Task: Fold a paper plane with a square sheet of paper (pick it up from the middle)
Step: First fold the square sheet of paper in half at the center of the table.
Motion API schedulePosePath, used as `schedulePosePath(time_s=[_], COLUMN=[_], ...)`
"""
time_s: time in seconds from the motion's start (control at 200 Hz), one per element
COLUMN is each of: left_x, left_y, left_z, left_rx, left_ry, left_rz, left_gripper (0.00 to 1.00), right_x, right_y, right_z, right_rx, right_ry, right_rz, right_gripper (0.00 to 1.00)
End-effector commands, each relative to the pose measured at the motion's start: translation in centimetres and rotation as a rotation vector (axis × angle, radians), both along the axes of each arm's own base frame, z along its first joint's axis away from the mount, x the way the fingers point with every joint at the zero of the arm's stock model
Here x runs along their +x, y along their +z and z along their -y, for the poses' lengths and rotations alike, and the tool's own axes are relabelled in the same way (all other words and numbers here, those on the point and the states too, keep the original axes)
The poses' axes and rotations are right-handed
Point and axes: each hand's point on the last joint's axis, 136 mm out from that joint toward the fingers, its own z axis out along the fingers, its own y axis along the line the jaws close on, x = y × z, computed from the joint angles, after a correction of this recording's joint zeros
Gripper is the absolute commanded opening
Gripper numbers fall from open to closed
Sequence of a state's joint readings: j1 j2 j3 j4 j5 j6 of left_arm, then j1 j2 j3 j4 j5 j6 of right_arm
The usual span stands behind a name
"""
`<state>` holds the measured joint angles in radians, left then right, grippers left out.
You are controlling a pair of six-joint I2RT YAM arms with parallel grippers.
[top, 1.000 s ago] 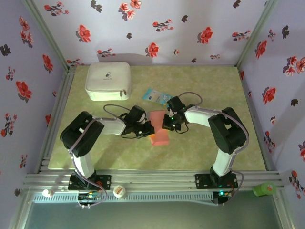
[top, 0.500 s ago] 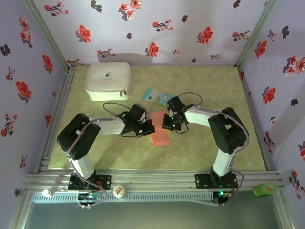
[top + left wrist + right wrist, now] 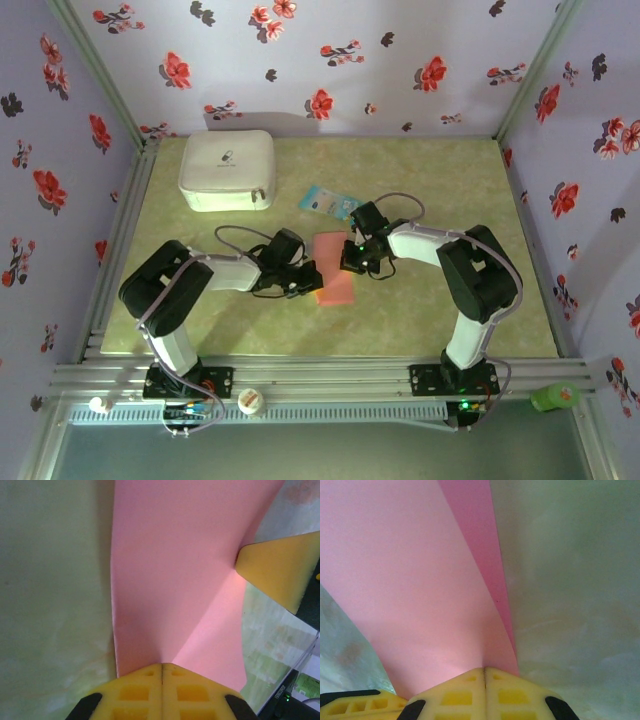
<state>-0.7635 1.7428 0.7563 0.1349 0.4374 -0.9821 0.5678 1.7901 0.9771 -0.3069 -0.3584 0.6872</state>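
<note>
Item: thin salmon-pink square paper sheet point(image 3: 336, 286), partly folded, lay flat mid-table on pale green mat point(image 3: 430, 310). Left gripper point(image 3: 162, 667) and right gripper point(image 3: 485, 671): jaws closed together, tips touching the sheet from opposite sides.

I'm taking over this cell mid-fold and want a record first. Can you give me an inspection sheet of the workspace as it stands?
Surface: green mat, mottled, flat.
Job's things: pink sheet of paper, partly folded, mid-mat between the arms.
Clutter: white case at the far left; light-blue packet just beyond the paper, apart from it.
Grippers: left gripper and right gripper both shut on the paper, pinching it from opposite sides.
Cables: greyish-purple cable looped over the left arm, another over the right.
Surroundings: floral walls; white cap and green object at the near rail.
</note>
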Motion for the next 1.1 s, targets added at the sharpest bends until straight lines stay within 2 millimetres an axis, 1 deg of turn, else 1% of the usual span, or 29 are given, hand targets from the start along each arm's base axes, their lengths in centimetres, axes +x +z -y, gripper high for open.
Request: schedulePosePath(time_s=[0.0, 0.175, 0.25, 0.31, 0.38, 0.55, 0.73, 0.805, 0.9, 0.945, 0.995, 1.095], left_x=[-0.3, 0.7, 0.8, 0.8, 0.7, -0.3, -1.3, -2.0, -2.9, -3.1, -3.2, -2.8], left_y=[0.2, 3.9, 4.8, 5.0, 4.5, 2.3, 0.4, -0.9, -2.4, -2.6, -2.3, -0.6], left_z=[-1.1, 0.3, 1.0, 1.4, 1.6, 1.7, 1.2, 0.6, -1.0, -1.6, -1.9, -1.7], left_rx=[0.065, 0.023, -0.02, -0.05, -0.071, -0.074, -0.079, -0.048, 0.038, 0.07, 0.095, 0.094], left_ry=[0.015, -0.013, -0.011, -0.005, 0.01, 0.006, 0.041, 0.04, 0.04, 0.036, 0.025, 0.003], left_rz=[-0.003, 0.058, 0.064, 0.065, 0.052, 0.003, -0.034, -0.059, -0.075, -0.071, -0.062, -0.02], left_gripper=[0.04, 0.06, 0.06, 0.07, 0.07, 0.06, 0.06, 0.06, 0.06, 0.06, 0.06, 0.07], right_x=[-2.9, -2.9, -2.9, -2.9, -2.8, -3.0, -3.2, -3.2, -3.3, -3.3, -3.3, -3.3], right_y=[-3.7, -3.5, -3.5, -3.4, -3.3, -3.5, -3.5, -3.7, -3.8, -3.8, -3.9, -3.9], right_z=[3.3, 3.4, 3.4, 3.5, 3.4, 3.5, 3.7, 3.8, 3.8, 3.8, 3.9, 3.9], right_rx=[-0.146, -0.153, -0.157, -0.16, -0.156, -0.16, -0.168, -0.17, -0.171, -0.174, -0.176, -0.177], right_ry=[-0.051, -0.05, -0.048, -0.048, -0.049, -0.045, -0.041, -0.042, -0.042, -0.043, -0.044, -0.045], right_rz=[-0.102, -0.098, -0.097, -0.098, -0.092, -0.1, -0.101, -0.104, -0.106, -0.108, -0.109, -0.107], right_gripper=[0.0, 0.0, 0.0, 0.0, 0.0, 0.0, 0.0, 0.0, 0.0, 0.0, 0.0, 0.0])
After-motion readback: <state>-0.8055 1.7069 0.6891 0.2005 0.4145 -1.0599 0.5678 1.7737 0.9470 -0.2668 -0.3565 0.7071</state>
